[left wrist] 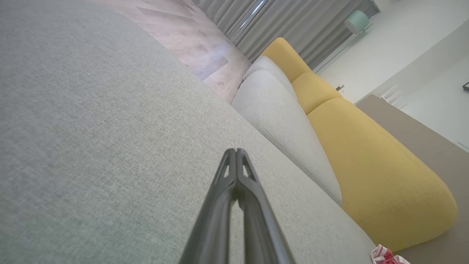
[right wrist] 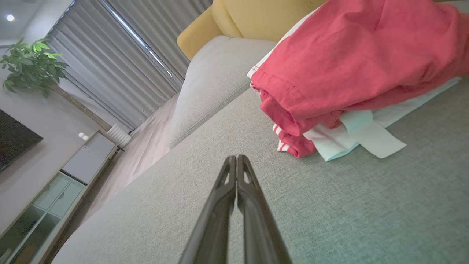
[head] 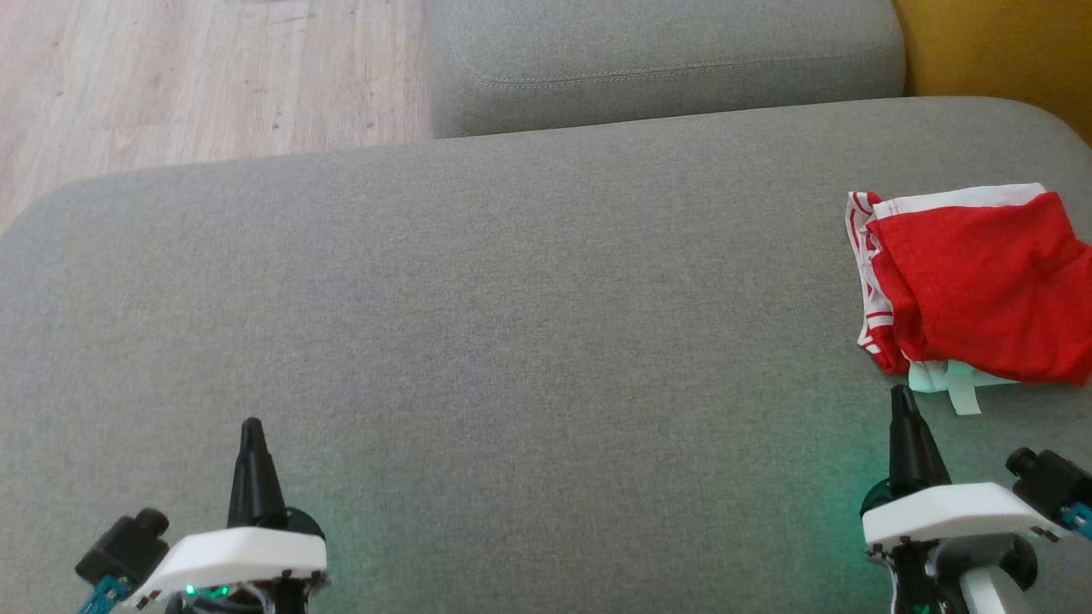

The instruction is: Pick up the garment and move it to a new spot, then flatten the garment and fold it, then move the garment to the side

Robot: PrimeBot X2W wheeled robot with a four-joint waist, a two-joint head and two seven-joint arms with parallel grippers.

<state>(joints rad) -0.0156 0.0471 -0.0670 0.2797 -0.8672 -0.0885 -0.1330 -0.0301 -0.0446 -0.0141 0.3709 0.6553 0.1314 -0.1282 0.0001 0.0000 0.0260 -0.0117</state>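
Note:
A red garment with white trim lies folded in a heap at the right edge of the grey sofa seat. The right wrist view shows the garment close ahead and to the right, a pale label sticking out beneath it. My right gripper is shut and empty, its tip just short of the garment's near edge. Low on the left, my left gripper is shut too, hovering over bare cushion with nothing in it. A red and white corner of the garment peeks into the left wrist view.
A second grey cushion sits behind the seat, with a yellow backrest at the far right. Wooden floor lies beyond the seat's far left edge. The broad middle of the seat is bare fabric.

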